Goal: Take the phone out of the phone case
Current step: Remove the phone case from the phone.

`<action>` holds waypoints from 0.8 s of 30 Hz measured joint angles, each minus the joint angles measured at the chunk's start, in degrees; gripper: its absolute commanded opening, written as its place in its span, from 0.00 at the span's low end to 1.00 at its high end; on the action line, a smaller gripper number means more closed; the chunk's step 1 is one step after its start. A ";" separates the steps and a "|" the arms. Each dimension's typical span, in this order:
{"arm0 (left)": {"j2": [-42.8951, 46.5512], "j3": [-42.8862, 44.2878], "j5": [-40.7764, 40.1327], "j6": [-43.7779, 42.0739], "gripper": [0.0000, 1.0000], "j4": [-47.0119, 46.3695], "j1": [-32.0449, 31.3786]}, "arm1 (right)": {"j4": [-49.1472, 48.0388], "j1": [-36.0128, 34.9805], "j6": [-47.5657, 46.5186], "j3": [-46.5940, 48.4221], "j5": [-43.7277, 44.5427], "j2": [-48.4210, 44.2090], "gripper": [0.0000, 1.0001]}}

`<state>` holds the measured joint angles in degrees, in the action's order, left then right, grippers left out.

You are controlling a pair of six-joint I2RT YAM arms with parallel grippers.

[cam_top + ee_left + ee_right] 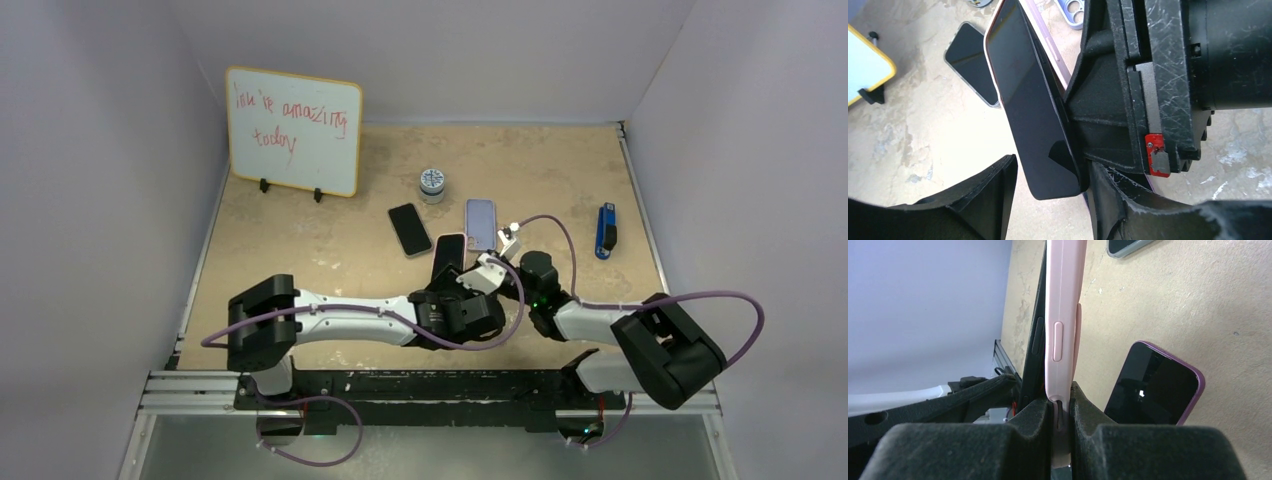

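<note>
Phone point(1033, 115): partly out. Its lower end stands clear of the pink case point(1060, 315), with a wedge of gap opening between the two. Toward the far end a pink rim hugs the phone's long edge, so you cannot call it free. In the right wrist view the phone's dark side leans away from the case, which agrees.

Judgement: the peel is begun and the separation is not finished. What is left for you is to draw the seated end out and part the two.

Position: phone and case are held on end in the air, off the table point(300, 260), over its middle and toward the near edge, between the two arms.

Right gripper point(1060, 415): clenched on the lower end of the pink case alone, one finger on each face. The phone sits outside this grip, just beside one finger.

Left gripper point(1053, 170): the jaws stand apart, astride the phone's freed lower end. One finger touches the corner nearest the case. The other is just beside the screen face, and a sliver of gap seems to show there. Read this as released, not clamped, but the margin is narrow.

Outward: a black phone point(410, 229) lies flat on the table just beyond the held pair, and a lilac case point(481, 223) lies beside it. Both are apart from the grippers.
</note>
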<state>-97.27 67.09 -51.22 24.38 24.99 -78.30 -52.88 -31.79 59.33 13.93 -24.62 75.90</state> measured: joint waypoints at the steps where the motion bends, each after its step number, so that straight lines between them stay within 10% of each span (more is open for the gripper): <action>1: -0.63 0.44 -0.76 0.02 0.50 0.48 -0.24 | 0.39 0.00 -0.02 0.00 0.11 -0.26 0.00; 12: -4.61 3.80 -7.10 0.55 0.41 3.43 -1.36 | 0.81 0.02 -0.22 0.28 1.22 -1.07 0.00; 24: -7.43 5.86 -13.09 3.04 0.00 8.41 -2.80 | 2.49 0.28 -0.17 0.37 1.81 -1.86 0.00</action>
<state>-104.71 72.95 -64.31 27.42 33.41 -81.10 -50.39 -31.51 59.16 14.31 -22.81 74.04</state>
